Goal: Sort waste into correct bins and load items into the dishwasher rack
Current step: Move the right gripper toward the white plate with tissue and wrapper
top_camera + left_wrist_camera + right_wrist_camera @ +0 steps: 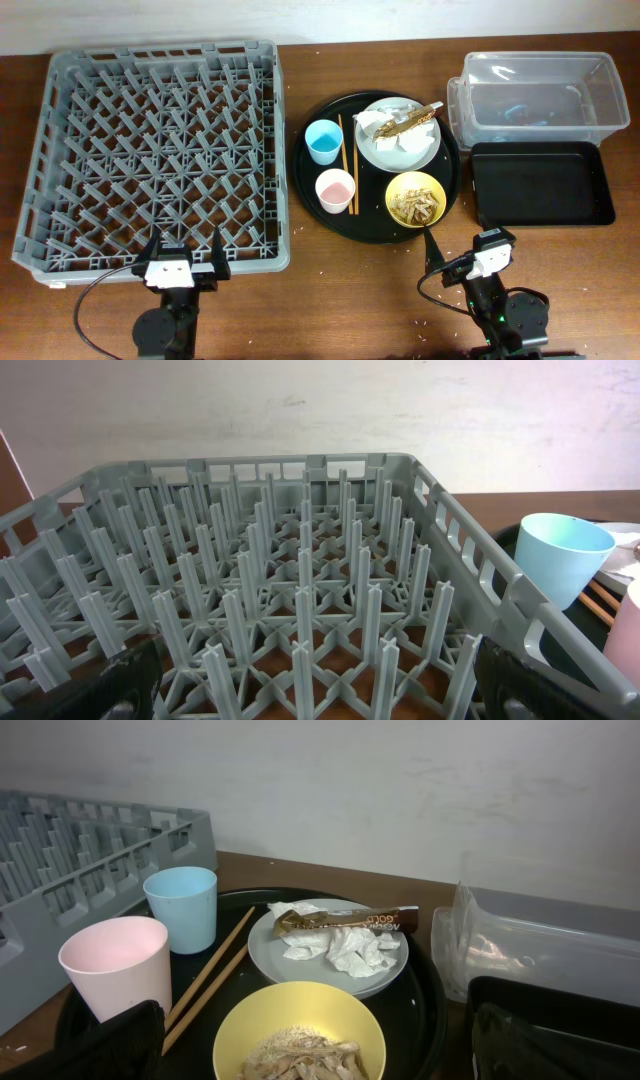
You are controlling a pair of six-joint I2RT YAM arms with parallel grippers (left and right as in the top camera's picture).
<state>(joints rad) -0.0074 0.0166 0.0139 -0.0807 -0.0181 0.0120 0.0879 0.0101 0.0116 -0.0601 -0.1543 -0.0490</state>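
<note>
Grippers, overhead: right gripper [465,240] just before the tray [368,222], left gripper [184,248] well to its left. Fingers [110,1045] are spread on both, holding nothing.
Overhead, layout: rack [160,150] left of the tray; tub [540,60] and black bin [540,185] right of it.
Left wrist: bare rack pegs fill the view; blue cup [560,555] on the tray, right.
Right wrist: bowl [230,1025] of scraps [300,1055] at the tray's front, plate [265,955] with napkins [345,948] and wrapper [345,920] behind, chopsticks [215,970] between plate and pink cup [115,965].
Risk: tilting the bowl would likely spill scraps; reaching for chopsticks may knock a cup — they lie close.
Surface, room: brown wood table [340,310], crumb-flecked; pale wall [400,790].
</note>
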